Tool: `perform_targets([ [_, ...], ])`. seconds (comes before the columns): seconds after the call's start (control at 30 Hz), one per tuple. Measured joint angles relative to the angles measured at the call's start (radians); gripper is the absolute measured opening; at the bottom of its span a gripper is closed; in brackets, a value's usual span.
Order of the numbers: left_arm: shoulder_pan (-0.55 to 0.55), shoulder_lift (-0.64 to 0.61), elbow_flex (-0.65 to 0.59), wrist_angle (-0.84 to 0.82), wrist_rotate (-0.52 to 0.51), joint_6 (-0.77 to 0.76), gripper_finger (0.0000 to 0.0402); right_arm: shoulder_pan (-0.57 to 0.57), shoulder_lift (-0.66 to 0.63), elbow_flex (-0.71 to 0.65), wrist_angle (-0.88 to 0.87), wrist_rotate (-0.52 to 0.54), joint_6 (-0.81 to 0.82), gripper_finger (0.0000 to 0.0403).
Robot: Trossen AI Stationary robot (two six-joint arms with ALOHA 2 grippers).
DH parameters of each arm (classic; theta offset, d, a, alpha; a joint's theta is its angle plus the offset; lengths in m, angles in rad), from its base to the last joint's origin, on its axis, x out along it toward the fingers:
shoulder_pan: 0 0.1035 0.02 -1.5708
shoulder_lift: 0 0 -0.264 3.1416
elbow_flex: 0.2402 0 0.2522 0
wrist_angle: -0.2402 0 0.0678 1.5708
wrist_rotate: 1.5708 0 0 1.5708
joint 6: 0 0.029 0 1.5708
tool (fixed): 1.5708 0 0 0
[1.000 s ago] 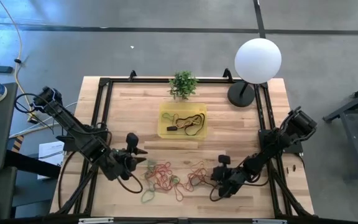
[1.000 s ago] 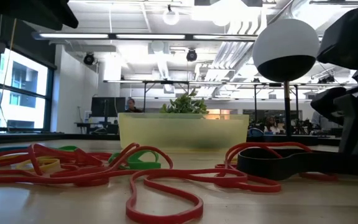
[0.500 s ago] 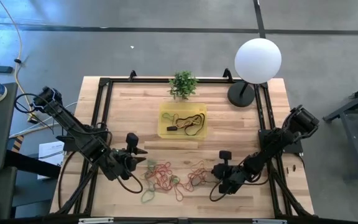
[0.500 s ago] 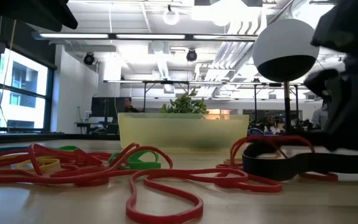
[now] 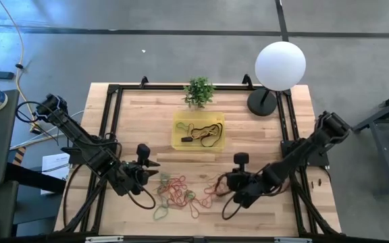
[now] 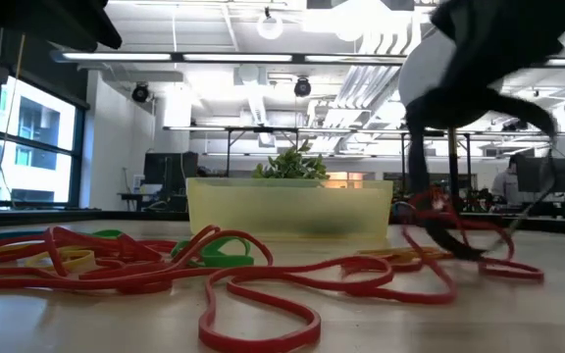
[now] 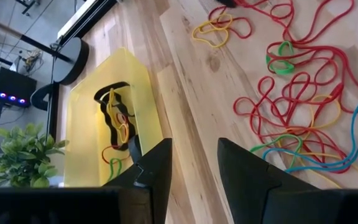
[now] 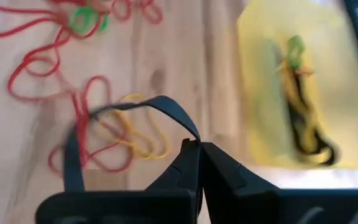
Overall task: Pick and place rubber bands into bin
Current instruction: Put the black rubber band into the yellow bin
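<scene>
A heap of red, green, yellow and blue rubber bands (image 5: 177,191) lies on the wooden table near its front edge, also seen in the low view (image 6: 116,255). The yellow bin (image 5: 178,120) sits behind it with several bands inside. My right gripper (image 5: 225,183) hangs over the heap's right end, shut on a wide black rubber band (image 8: 160,102). My left gripper (image 5: 155,174) waits left of the heap, open with nothing between its fingers (image 7: 194,165). My right gripper pinches one spot of the black band's loop (image 8: 190,134) between its two fingertips, slanting down from the table's right. The loop (image 6: 422,167) hangs slack below the fingers. Red bands (image 6: 439,211) are tangled with its lower end, which may touch the table; I cannot tell.
A small potted plant (image 5: 199,91) stands just behind the bin. A white globe lamp (image 5: 280,64) stands at the far right corner. Black frame rails (image 5: 110,128) run along the table's left, right and far edges.
My right gripper has taken hold of the black band, risen, rolled, and shifted a little toward the table's far edge. The band, which lay flat on the table, now hangs from the fingers as a loop, dragging some red bands up with it.
</scene>
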Motion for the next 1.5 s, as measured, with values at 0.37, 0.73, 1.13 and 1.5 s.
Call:
perform_targets([
  [0.37, 0.000, 0.000, -0.092, 0.018, 0.000, -0.089, 0.0118, -0.089, 0.000, 0.235, -0.183, 0.125, -0.240, 0.0003],
  [0.73, 0.000, 0.000, -0.153, 0.087, 0.000, -0.105, 0.0117, -0.226, 0.002, 0.284, -0.177, 0.158, -0.401, 0.0002],
  [1.13, 0.000, 0.000, -0.159, 0.106, -0.019, -0.104, 0.0117, -0.375, 0.003, 0.284, -0.084, 0.168, -0.565, 0.0001],
  [1.5, 0.000, 0.000, -0.158, 0.184, -0.051, -0.048, 0.0117, -0.612, 0.036, 0.283, 0.065, -0.046, -0.654, 0.0003],
])
